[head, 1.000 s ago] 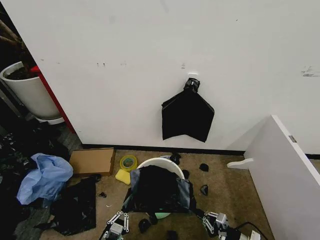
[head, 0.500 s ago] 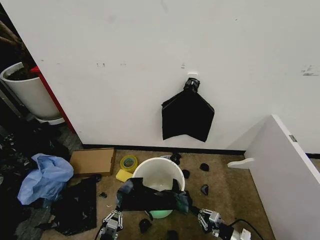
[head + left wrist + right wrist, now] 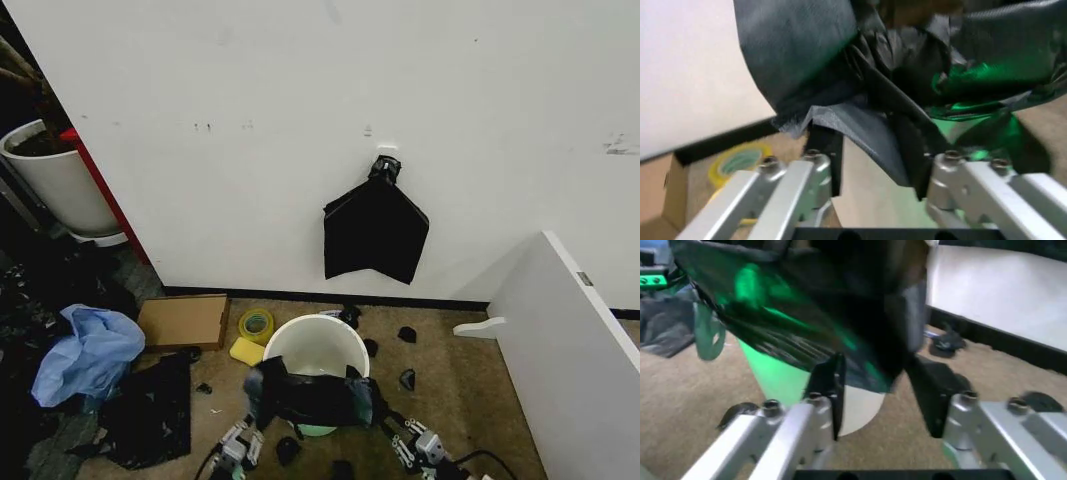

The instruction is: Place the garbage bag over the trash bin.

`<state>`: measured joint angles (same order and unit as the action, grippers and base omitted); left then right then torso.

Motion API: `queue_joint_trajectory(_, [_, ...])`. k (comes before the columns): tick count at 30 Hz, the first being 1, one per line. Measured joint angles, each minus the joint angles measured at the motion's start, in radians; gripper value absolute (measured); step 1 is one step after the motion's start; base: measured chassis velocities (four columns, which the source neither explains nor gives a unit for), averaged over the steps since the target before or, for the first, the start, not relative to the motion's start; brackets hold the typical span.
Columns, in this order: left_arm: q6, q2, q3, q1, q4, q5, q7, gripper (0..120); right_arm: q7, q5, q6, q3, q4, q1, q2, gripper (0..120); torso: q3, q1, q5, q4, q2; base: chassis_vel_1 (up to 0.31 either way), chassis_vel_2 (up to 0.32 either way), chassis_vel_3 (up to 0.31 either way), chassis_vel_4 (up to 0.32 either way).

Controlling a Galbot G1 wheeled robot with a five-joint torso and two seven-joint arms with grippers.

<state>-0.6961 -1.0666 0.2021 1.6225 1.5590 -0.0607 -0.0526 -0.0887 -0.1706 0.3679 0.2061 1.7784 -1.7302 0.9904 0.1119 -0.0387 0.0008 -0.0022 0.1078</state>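
While the head view looks down at the floor by the white wall, the trash bin [image 3: 318,350] stands on the brown carpet with its round mouth open. The garbage bag [image 3: 312,397] hangs across the near side of the bin, below the rim, stretched between the two arms. The left gripper [image 3: 240,443] is low on the left, at the bag's left end. The right gripper [image 3: 413,446] is low on the right, at the bag's right end. Another flat black bag hangs from a clip on the wall behind the bin. A yellow tape roll [image 3: 256,324] and a cardboard piece [image 3: 184,322] lie just left of the bin, and a blue cloth [image 3: 85,356] lies farther left.

From the left wrist, the left gripper [image 3: 870,165] has its two dark fingers [image 3: 827,155] opening around a fold of the garbage bag [image 3: 840,75]. The yellow tape roll [image 3: 740,160] lies on the floor beyond.

From the right wrist, the right gripper [image 3: 877,400] has its fingers [image 3: 830,390] on either side of the bag's [image 3: 807,305] edge, letting it go. The white and green trash bin [image 3: 793,385] is just behind the bag.
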Motion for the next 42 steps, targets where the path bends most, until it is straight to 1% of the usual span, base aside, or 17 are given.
queue_joint_trajectory(3, [0.006,0.012,0.006,0.002,0.014,0.000,-0.030,45,0.075,0.047,-0.045,-0.012,0.042,-0.031,0.010,45,0.000,0.000,0.0010,0.0001,0.000,0.000,0.000,0.000,0.000])
queue_joint_trajectory(6, [0.022,0.041,0.019,0.011,0.047,-0.019,-0.092,58,0.221,0.106,-0.134,-0.044,0.110,-0.073,0.035,58,0.000,0.000,0.0011,0.0002,0.000,0.000,0.000,0.000,0.000])
queue_joint_trajectory(8, [0.024,0.060,0.035,0.021,0.065,-0.038,-0.126,67,0.267,0.116,-0.163,-0.054,0.134,-0.089,0.048,67,0.000,0.000,0.0014,0.0001,0.000,0.000,0.000,0.000,0.000])
queue_joint_trajectory(12, [0.023,0.076,0.065,0.034,0.080,-0.055,-0.183,78,0.284,0.126,-0.173,-0.060,0.156,-0.099,0.053,79,0.000,0.000,0.0012,0.0003,0.000,0.000,0.000,0.000,0.000])
queue_joint_trajectory(16, [0.021,0.078,0.122,0.036,0.083,-0.077,-0.291,96,0.286,0.126,-0.194,-0.061,0.186,-0.108,0.043,94,0.000,0.000,0.0013,0.0003,0.000,0.000,0.000,0.000,0.000])
queue_joint_trajectory(18, [0.018,0.071,0.150,0.029,0.079,-0.090,-0.359,99,0.285,0.126,-0.199,-0.058,0.187,-0.106,0.039,99,0.000,0.000,0.0016,0.0002,0.000,0.000,0.000,0.000,0.000])
queue_joint_trajectory(19, [0.018,0.071,0.150,0.029,0.079,-0.090,-0.359,99,0.285,0.126,-0.199,-0.058,0.187,-0.106,0.039,99,0.000,0.000,0.0016,0.0002,0.000,0.000,0.000,0.000,0.000])
queue_joint_trajectory(25, [-0.026,0.055,0.257,0.022,0.090,-0.095,-0.552,100,0.263,0.145,-0.183,-0.038,0.231,-0.134,0.009,100,0.000,0.000,0.0017,0.0003,0.000,0.000,0.000,0.000,0.000])
queue_joint_trajectory(26, [-0.026,0.055,0.257,0.022,0.090,-0.095,-0.552,100,0.263,0.145,-0.183,-0.038,0.231,-0.134,0.009,100,0.000,0.000,0.0017,0.0003,0.000,0.000,0.000,0.000,0.000])
queue_joint_trajectory(29, [-0.058,0.046,0.356,0.007,0.104,-0.130,-0.705,100,0.169,0.140,-0.081,-0.007,0.257,-0.154,-0.007,100,0.000,0.000,0.0017,0.0002,0.000,0.000,0.000,0.000,0.000])
queue_joint_trajectory(33, [-0.062,0.036,0.538,-0.057,0.109,-0.265,-1.023,100,-0.040,0.062,0.082,0.051,0.294,-0.152,-0.018,100,0.000,0.000,0.0020,0.0000,0.000,0.000,0.000,0.000,0.000])
queue_joint_trajectory(34, [-0.062,0.036,0.538,-0.057,0.109,-0.265,-1.023,100,-0.040,0.062,0.082,0.051,0.294,-0.152,-0.018,100,0.000,0.000,0.0020,0.0000,0.000,0.000,0.000,0.000,0.000])
queue_joint_trajectory(35, [-0.058,0.036,0.577,-0.074,0.102,-0.296,-1.112,100,-0.096,0.021,0.102,0.066,0.307,-0.145,-0.019,100,0.000,0.000,0.0023,-0.0002,0.000,0.000,0.000,0.000,0.000])
queue_joint_trajectory(37, [-0.050,0.036,0.640,-0.098,0.082,-0.345,-1.211,100,-0.172,-0.061,0.107,0.087,0.333,-0.118,-0.018,100,0.000,0.000,0.0013,0.0002,0.000,0.000,0.000,0.000,0.000])
queue_joint_trajectory(39, [-0.052,0.036,0.674,-0.115,0.064,-0.384,-1.184,100,-0.181,-0.124,0.057,0.091,0.356,-0.070,-0.010,100,0.000,0.000,0.0017,0.0002,0.000,0.000,0.000,0.000,0.000])
queue_joint_trajectory(41, [-0.057,0.030,0.685,-0.126,0.053,-0.428,-1.074,100,-0.082,-0.184,-0.086,0.074,0.366,0.035,0.004,100,0.000,0.000,0.0018,-0.0003,0.000,0.000,0.000,0.000,0.000])
queue_joint_trajectory(42, [-0.057,0.030,0.685,-0.126,0.053,-0.428,-1.074,100,-0.082,-0.184,-0.086,0.074,0.366,0.035,0.004,100,0.000,0.000,0.0018,-0.0003,0.000,0.000,0.000,0.000,0.000])
